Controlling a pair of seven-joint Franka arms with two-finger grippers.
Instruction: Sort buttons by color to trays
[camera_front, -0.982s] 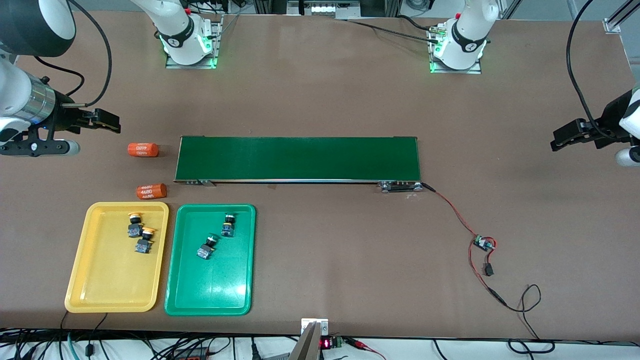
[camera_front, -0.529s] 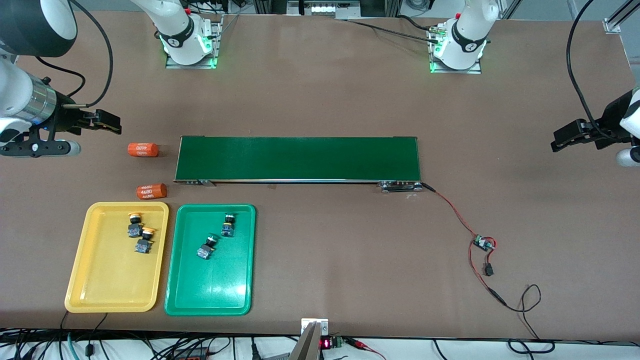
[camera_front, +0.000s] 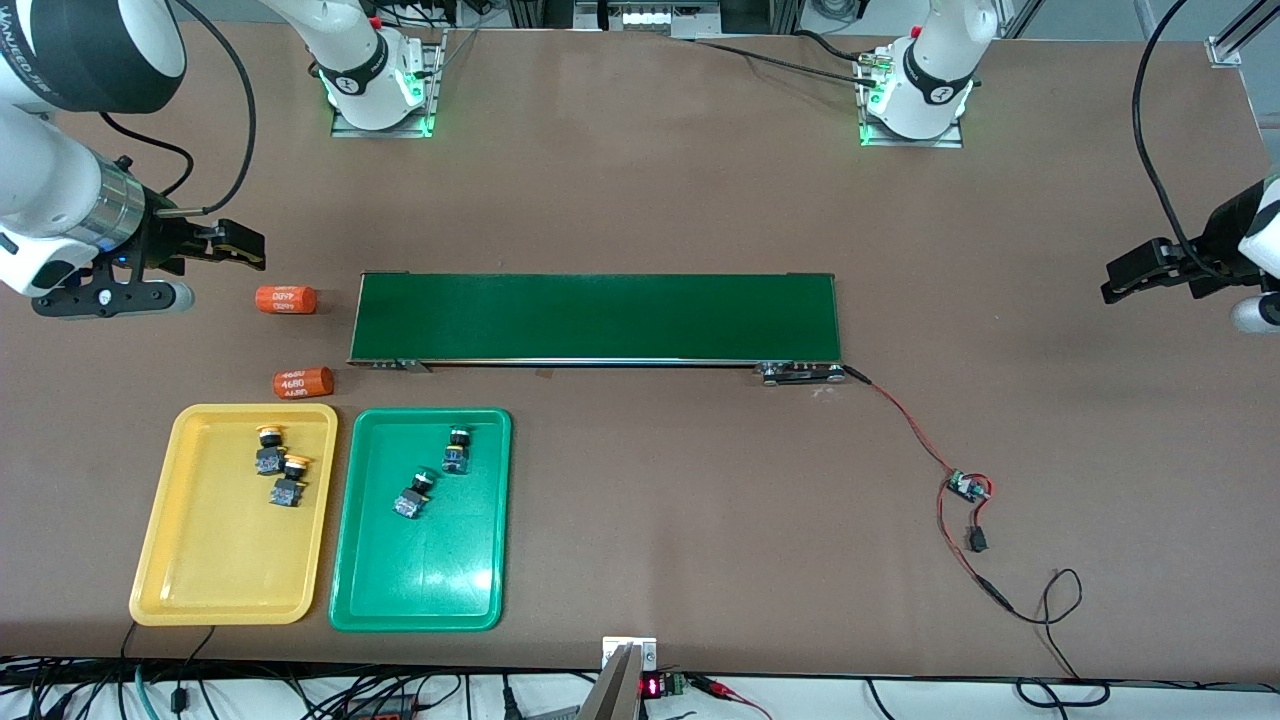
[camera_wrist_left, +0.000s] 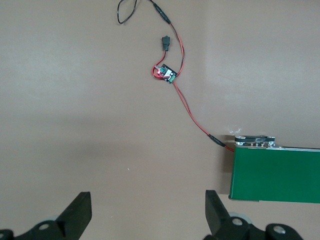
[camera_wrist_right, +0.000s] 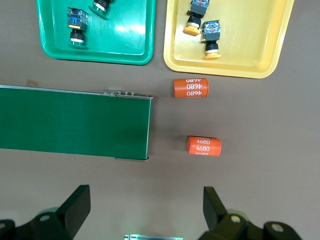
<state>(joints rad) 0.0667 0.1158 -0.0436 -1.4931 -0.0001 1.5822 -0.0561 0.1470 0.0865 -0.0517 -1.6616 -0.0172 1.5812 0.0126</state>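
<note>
While right gripper hovers, buttons fill trays.

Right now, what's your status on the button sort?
Both end effectors open, empty: right end effector over bare table, left end effector waiting. Two yellow-capped buttons in yellow plastic tray, two green-capped buttons in green plastic tray. Nothing obstructing.

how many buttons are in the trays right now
4. Two yellow-capped buttons lie touching in the yellow tray, at its end toward the conveyor belt. Two green-capped buttons lie apart in the green tray. None seems hidden.
</note>
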